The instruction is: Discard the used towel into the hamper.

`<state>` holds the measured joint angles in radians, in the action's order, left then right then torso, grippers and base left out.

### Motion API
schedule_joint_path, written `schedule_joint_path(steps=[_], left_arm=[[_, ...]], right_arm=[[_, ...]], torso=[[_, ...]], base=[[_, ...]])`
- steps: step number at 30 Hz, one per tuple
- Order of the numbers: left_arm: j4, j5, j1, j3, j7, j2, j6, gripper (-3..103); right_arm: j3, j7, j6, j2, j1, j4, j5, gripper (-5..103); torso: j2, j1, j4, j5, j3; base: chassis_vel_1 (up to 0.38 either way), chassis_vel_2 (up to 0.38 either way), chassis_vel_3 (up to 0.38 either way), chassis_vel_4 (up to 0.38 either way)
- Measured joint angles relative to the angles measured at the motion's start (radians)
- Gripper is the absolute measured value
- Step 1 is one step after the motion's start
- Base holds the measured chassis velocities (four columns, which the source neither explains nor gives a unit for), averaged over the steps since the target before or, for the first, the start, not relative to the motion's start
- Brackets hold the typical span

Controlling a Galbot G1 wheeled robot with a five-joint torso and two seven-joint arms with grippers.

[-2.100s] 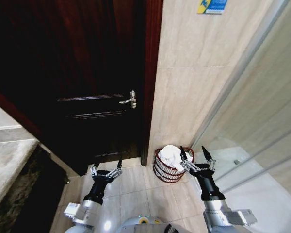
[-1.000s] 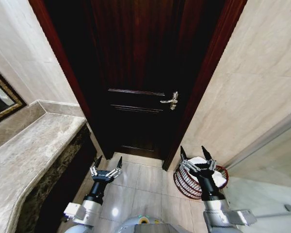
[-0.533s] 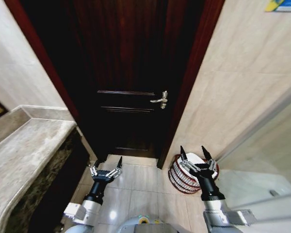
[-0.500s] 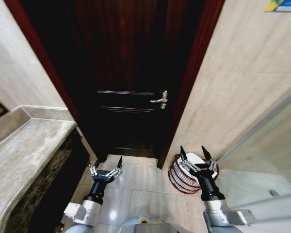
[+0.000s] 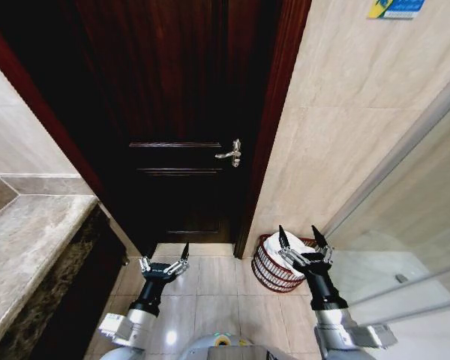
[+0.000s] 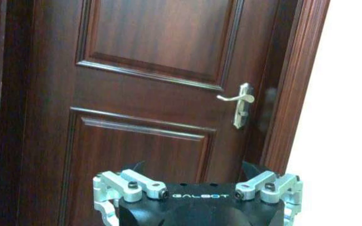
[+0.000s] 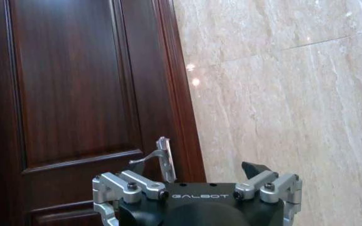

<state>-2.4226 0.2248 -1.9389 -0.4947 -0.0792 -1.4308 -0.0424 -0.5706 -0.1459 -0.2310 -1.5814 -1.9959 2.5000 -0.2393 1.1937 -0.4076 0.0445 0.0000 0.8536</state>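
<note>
Hamper (image 5: 274, 264) unmoved since before, towel (image 5: 276, 244) inside

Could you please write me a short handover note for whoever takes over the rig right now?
Left tool: open, holding nothing, over the floor tiles in front of the dark door.
Right tool: open, holding nothing, raised in front of the hamper in the head view.
Hamper: on the floor in the corner between the door frame and the tiled wall, with a white towel already lying in it.
Done: the towel is in the hamper and neither tool grips anything.
Left: nothing visible remains for the towel; just check that it sits fully inside, as the right tool hides part of the rim.
</note>
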Motion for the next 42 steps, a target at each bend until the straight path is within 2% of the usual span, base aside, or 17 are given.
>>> schedule_joint_path(steps=[25, 42], left_arm=[[0.000, 0.000, 0.000, 0.000, 0.000, 0.000, 0.000, 100], [0.000, 0.000, 0.000, 0.000, 0.000, 0.001, 0.000, 100]], right_arm=[[0.000, 0.000, 0.000, 0.000, 0.000, 0.000, 0.000, 100], [0.000, 0.000, 0.000, 0.000, 0.000, 0.000, 0.000, 100]], torso=[[0.000, 0.000, -0.0001, 0.0001, 0.000], [0.000, 0.000, -0.0003, -0.0007, 0.000]], base=[[0.004, 0.003, -0.001, 0.000], [0.156, 0.138, -0.138, -0.160]])
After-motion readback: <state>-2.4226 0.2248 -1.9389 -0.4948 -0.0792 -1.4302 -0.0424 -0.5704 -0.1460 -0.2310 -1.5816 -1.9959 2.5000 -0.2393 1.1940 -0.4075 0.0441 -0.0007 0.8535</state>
